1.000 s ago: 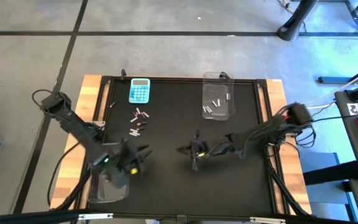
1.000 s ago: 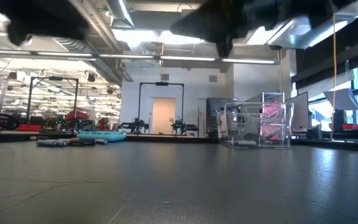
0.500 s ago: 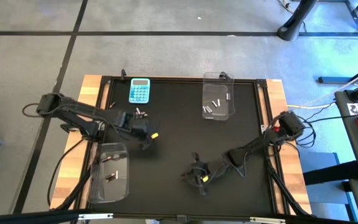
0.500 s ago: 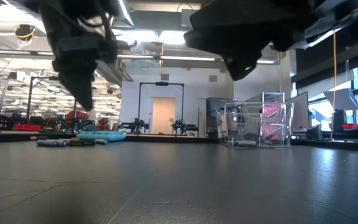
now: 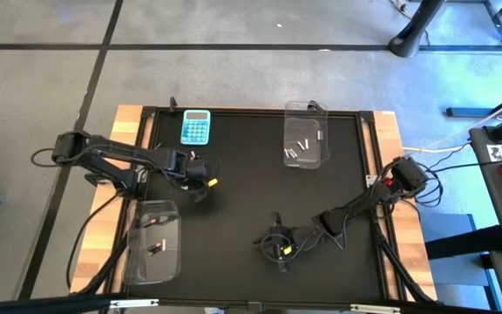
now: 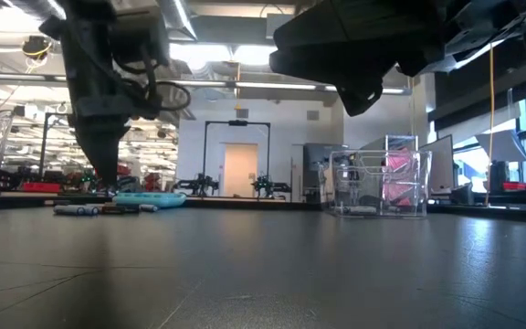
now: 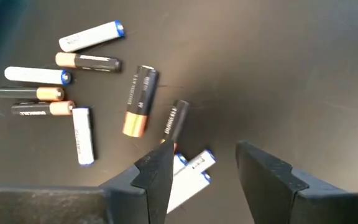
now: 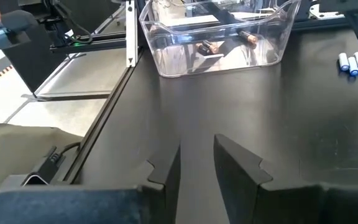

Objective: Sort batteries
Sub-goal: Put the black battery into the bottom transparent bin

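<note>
Loose batteries [image 7: 138,99] lie flat on the black mat in a small scatter, some silvery-white with blue ends, some dark with copper ends. My left gripper [image 7: 204,165] hangs open just above the mat at the edge of this pile [image 6: 99,208]. One finger [image 7: 157,177] stands over two white batteries [image 7: 188,171], close to the end of a dark battery [image 7: 174,121]. My right gripper [image 5: 277,246] waits open near the middle of the table's near edge, holding nothing.
A clear bin [image 5: 153,242] near the table's near-left corner holds a few dark batteries [image 8: 213,46]. A second clear bin [image 5: 307,136] at the far right holds silvery ones. A light-blue calculator [image 5: 195,127] lies far of the pile. Bare mat [image 5: 251,192] lies between the arms.
My left gripper has swung from above the near-left bin toward the far edge, to the loose battery pile, and come down close to the mat. My right gripper has drawn back toward the table's near edge.
</note>
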### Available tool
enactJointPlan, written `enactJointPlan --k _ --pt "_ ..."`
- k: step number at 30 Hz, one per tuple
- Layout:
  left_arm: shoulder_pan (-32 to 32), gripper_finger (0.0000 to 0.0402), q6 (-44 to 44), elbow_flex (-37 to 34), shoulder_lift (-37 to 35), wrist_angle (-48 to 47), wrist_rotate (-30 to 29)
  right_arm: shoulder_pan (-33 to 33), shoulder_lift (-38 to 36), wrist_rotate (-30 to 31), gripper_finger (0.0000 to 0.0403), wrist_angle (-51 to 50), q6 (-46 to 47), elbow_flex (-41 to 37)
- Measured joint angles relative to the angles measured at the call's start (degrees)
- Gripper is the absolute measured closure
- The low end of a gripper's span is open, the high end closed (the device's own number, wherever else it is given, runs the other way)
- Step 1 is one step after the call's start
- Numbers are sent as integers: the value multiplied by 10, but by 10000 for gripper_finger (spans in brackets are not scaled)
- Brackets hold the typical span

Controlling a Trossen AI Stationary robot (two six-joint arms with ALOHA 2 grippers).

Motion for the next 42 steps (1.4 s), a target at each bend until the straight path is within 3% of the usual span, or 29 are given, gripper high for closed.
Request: enactJointPlan --k 10,21,34,42 --pt "36 238 28 -51 0 50 -19 0 0 0 303 0 1 0" --pt "66 238 47 -55 0 98 -44 -1 0 0 303 -1 1 0" --pt "98 316 48 -55 0 99 -32 -1 0 0 303 -1 1 0" --pt "97 273 53 -55 5 106 -15 -1 0 0 303 -1 1 0"
